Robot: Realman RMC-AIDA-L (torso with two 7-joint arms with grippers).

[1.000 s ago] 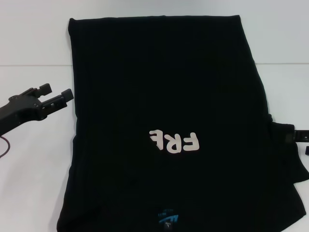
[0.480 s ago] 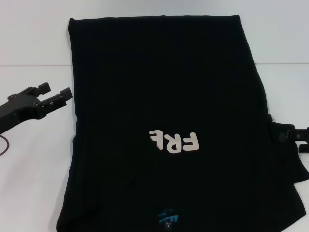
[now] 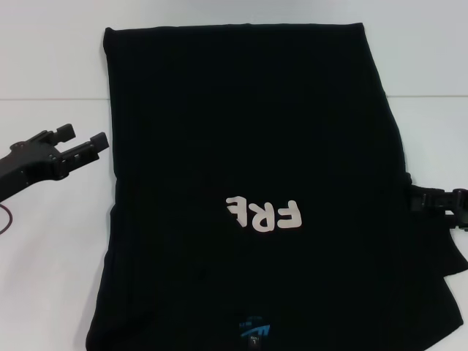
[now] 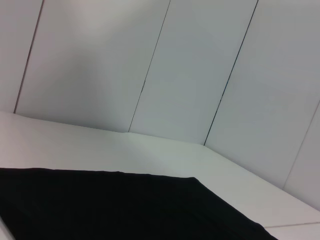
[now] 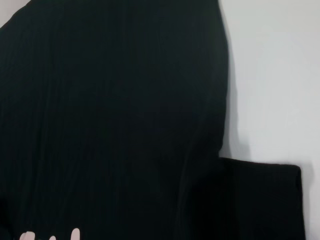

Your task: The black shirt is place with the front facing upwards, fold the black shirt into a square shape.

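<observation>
Nearest my head camera, the black shirt [image 3: 248, 190] lies flat on the white table [image 3: 51, 278], its blue neck label [image 3: 252, 333] at the close edge and the white letters [image 3: 263, 214] just beyond. Off to one side of those letters, my right gripper [image 3: 439, 201] sits against the shirt's side edge by the sleeve [image 3: 439, 256]; its fingers are open. Across the cloth, my left gripper [image 3: 80, 146] hovers just beside the opposite edge, fingers apart and holding nothing. Beyond both grippers, the shirt's hem reaches the table's far side, near the pale wall panels [image 4: 190, 75].
</observation>
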